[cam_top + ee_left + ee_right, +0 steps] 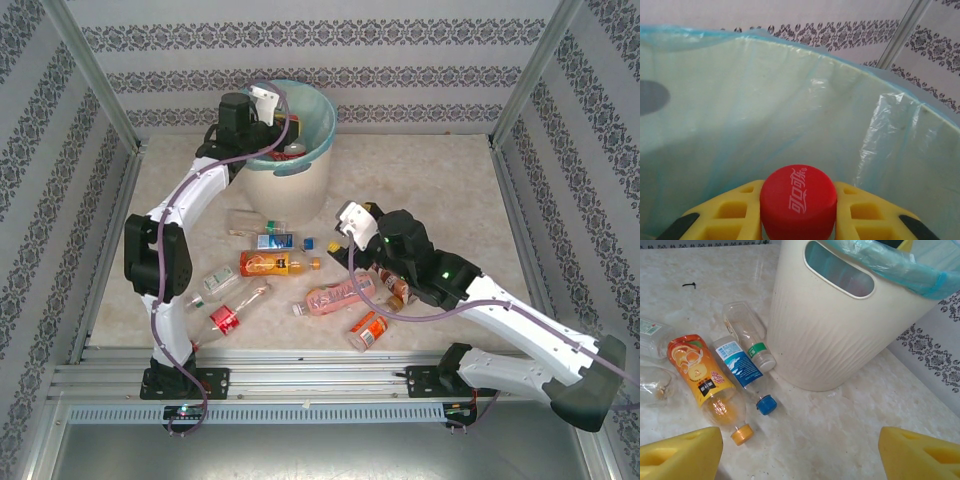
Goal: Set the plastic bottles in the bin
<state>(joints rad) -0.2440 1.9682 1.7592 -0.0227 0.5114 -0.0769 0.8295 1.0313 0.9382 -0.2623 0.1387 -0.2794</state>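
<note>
Presently, left end effector [265,108] is clamped on a red-capped bottle [797,200] over the bin [830,345]; right end effector [800,452] stands apart, empty. Risk: loose liner [890,130] may snag the released bottle.

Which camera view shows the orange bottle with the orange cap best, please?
The right wrist view: the orange bottle lies close, its fruit label and cap plain. The top external view shows it small, lying among others before the bin.

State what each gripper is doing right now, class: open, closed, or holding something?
Left gripper: jaws closed on the red-capped bottle.
Right gripper: jaws open, holding nothing.
</note>
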